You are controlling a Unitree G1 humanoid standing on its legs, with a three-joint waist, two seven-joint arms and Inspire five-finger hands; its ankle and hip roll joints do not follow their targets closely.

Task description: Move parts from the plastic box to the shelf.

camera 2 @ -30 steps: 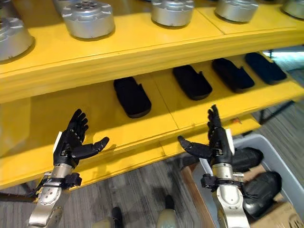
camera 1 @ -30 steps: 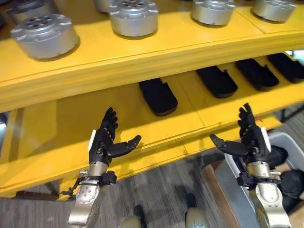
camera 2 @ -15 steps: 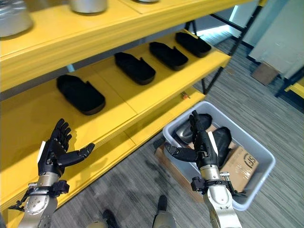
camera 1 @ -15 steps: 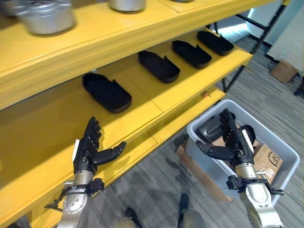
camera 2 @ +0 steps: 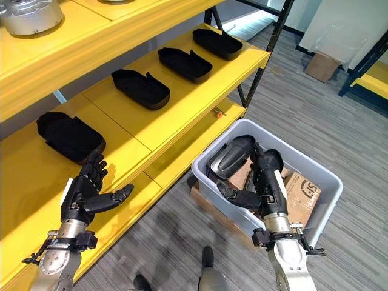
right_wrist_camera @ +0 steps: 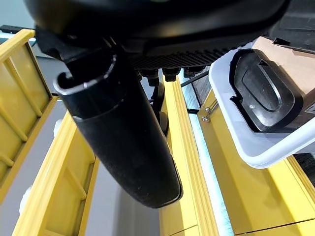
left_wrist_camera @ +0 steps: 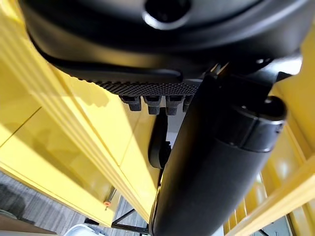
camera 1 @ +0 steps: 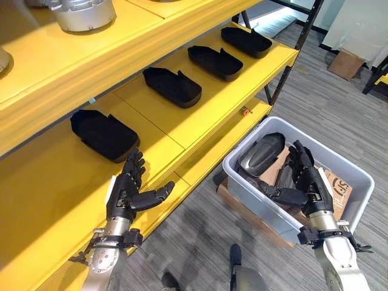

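Sitting in the grey plastic box [camera 1: 357, 182] on the floor: dark, smooth, shell-shaped parts [camera 1: 260, 153], piled on cardboard. Hovering right over them, right hand [camera 1: 303, 179], fingers spread and empty, probably lining up a grab. Already lined up on the glossy yellow shelf [camera 1: 200, 121]: four matching black parts. Left hand [camera 1: 127, 191] idle by the shelf edge, fingers spread too.

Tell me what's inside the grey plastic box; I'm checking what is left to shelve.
The grey plastic box holds a black part at its far end and brown cardboard. The right hand hovers over the middle, hiding whatever lies beneath it.
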